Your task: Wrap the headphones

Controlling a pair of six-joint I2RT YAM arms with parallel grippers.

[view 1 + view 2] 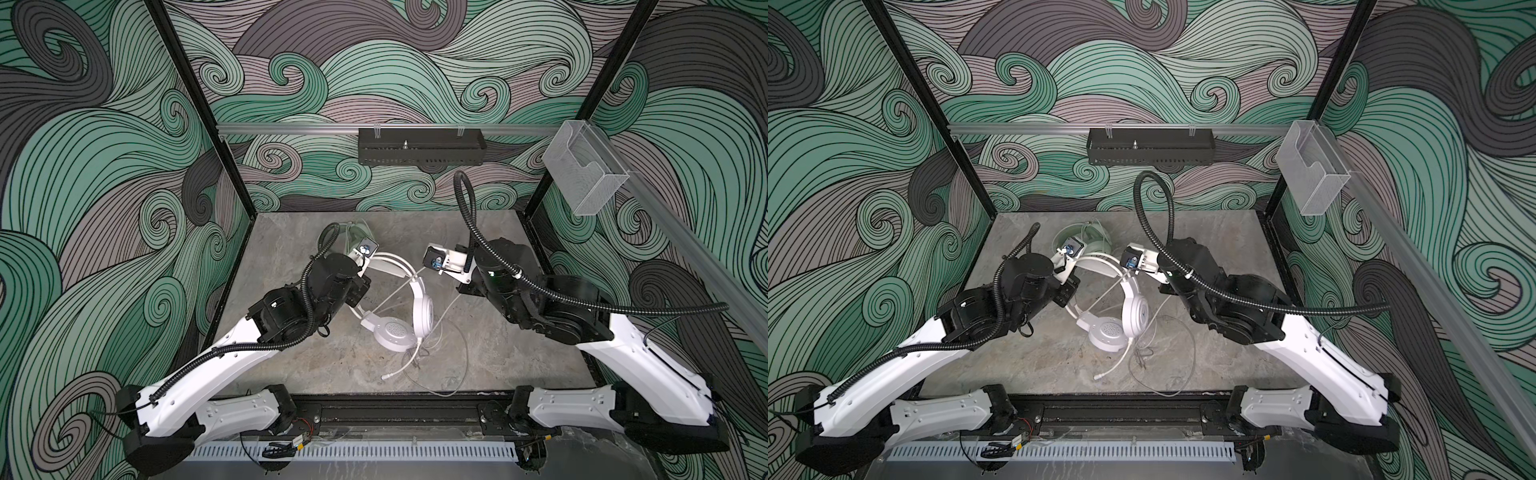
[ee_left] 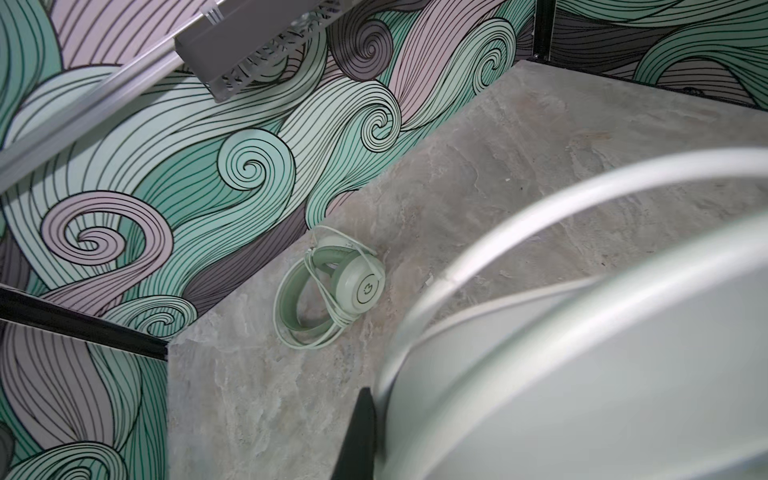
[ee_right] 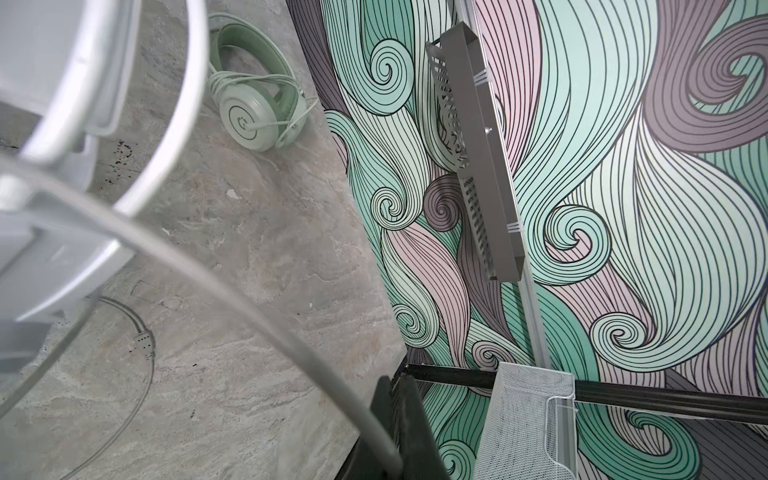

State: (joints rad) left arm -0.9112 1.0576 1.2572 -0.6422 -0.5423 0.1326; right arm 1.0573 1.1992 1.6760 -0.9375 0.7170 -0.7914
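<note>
While most of the thin cable (image 3: 145, 345) lay slack in loops on the desk (image 1: 311, 361), on our near side of the white headset (image 1: 394, 332), we judged the wrapping of that set to be only just under way. The white headset hung in the air above the middle of the desk, one earcup flat, the other tipped on edge, its headband raised.

Just left of it, the left claw (image 1: 368, 270) was pressed together, apparently on the headband. The left wrist view showed only one dark finger against the broad white band. Just right of it, the right claw (image 3: 392, 438) was pinching a stretch of the cable, which ran taut from there across the headband's arch.

Beyond the white headset, near the back wall, the mint headset (image 2: 332, 286) lay with its own cord wound round band and earcups, so we took that one as finished.

Next, to our mind, the right claw would need to carry its cable round the band while the left steadied the set. The slack would have to feed through without snagging on the mic boom (image 1: 401, 365).
</note>
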